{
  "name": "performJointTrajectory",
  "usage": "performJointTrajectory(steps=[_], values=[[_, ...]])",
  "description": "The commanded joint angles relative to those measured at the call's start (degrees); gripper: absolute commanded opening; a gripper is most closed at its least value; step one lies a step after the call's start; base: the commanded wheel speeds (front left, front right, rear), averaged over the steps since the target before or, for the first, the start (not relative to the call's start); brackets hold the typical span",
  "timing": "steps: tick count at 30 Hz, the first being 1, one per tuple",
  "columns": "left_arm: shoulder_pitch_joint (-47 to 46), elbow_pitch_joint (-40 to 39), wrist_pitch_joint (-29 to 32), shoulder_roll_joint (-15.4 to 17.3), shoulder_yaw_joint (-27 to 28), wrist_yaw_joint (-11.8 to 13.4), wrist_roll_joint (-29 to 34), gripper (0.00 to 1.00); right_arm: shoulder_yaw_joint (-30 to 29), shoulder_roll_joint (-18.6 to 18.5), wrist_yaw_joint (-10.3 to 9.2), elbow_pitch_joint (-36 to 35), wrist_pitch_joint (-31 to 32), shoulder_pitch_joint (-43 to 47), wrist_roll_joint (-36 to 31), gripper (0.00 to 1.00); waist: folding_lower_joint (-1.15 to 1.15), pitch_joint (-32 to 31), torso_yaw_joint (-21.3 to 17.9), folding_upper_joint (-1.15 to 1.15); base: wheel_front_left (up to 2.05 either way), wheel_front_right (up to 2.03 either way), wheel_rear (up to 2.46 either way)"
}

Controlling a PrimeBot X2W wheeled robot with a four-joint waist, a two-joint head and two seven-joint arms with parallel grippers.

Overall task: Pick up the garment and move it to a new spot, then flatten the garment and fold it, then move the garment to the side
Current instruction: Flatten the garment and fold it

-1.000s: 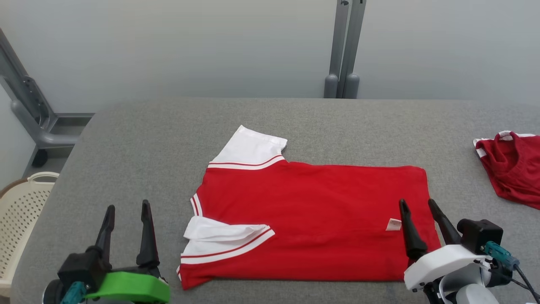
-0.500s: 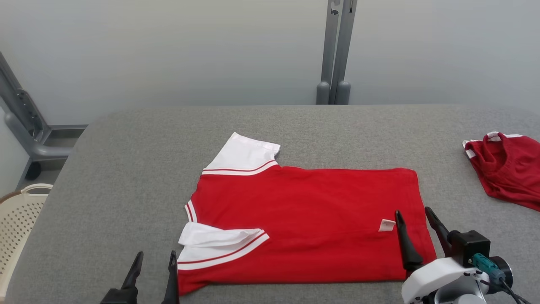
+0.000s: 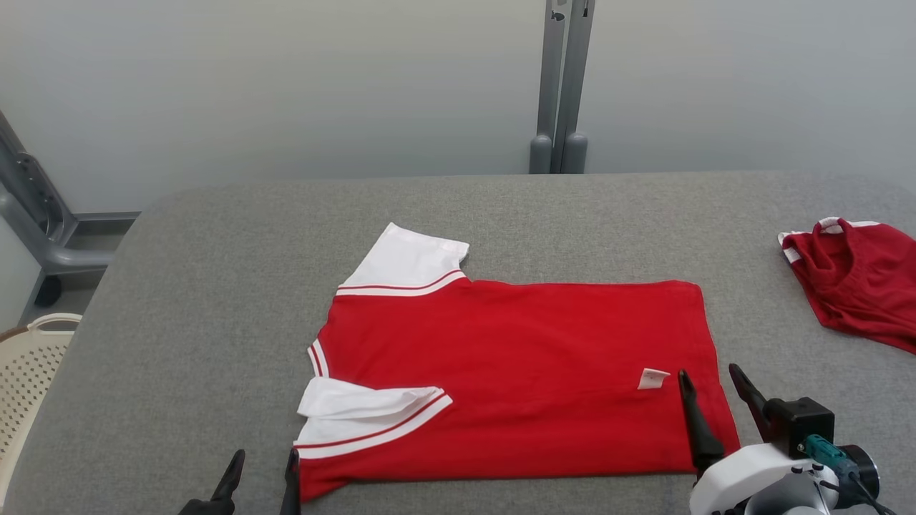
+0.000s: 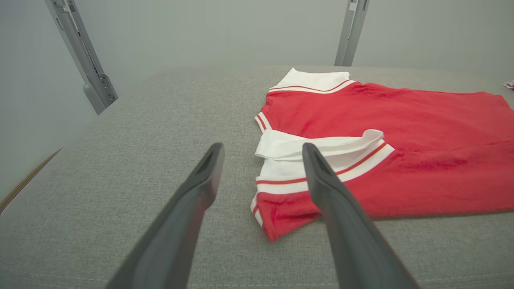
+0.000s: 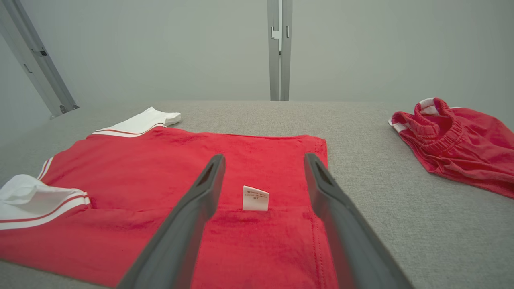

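The garment (image 3: 515,372) is a red T-shirt with white, red-striped sleeves, lying flat on the grey table (image 3: 215,286) with its near side folded over. A white tag (image 3: 653,378) sticks up near its hem. My left gripper (image 3: 263,458) is open at the bottom edge, just left of the near sleeve (image 4: 321,154); in the left wrist view the gripper (image 4: 262,146) points at that sleeve and the garment (image 4: 401,120). My right gripper (image 3: 708,373) is open above the hem corner. In the right wrist view it (image 5: 264,157) frames the tag (image 5: 255,198) on the garment (image 5: 160,168).
A second red garment with a white-trimmed waistband (image 3: 859,286) lies crumpled at the table's right edge, also in the right wrist view (image 5: 453,140). A cream perforated basket (image 3: 28,372) stands off the table's left side. Grey metal posts (image 3: 558,86) rise behind the table.
The head camera has shifted a little. My left gripper has drawn back toward the view's bottom edge, so just its fingertips show. The right gripper has drawn back slightly. The garment lies as before.
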Motion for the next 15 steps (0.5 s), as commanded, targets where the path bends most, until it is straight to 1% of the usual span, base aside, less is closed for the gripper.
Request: performJointTrajectory(steps=[1, 10, 13, 15], values=[[-1.09, 0.44, -0.02, 0.28, 0.22, -0.41, -0.15, 1.00, -0.02, -0.13, -0.06, 0.26, 0.02, -0.23, 0.54, 1.00, 0.00, 0.22, -0.07, 0.00, 0.00, 0.00, 0.00], [-1.91, 0.67, -0.03, 0.39, 0.66, -0.94, -0.54, 1.00, -0.06, -0.13, -0.06, 0.71, 0.66, -0.82, 0.90, 1.00, 0.00, 1.06, -0.21, 0.00, 0.00, 0.00, 0.00], [-3.30, 1.11, -0.03, 1.00, 0.41, -1.30, -0.23, 1.00, 0.26, -0.13, -0.06, 0.28, 1.59, -1.61, 0.91, 1.00, 0.00, 1.79, -0.41, 0.00, 0.00, 0.00, 0.00], [-4.49, 1.19, 0.25, 1.33, 0.52, -0.83, 0.09, 1.00, 1.08, -0.10, -0.06, 0.21, 3.24, -2.58, 0.70, 1.00, 0.00, 2.47, -0.75, 0.00, 0.00, 0.00, 0.00]])
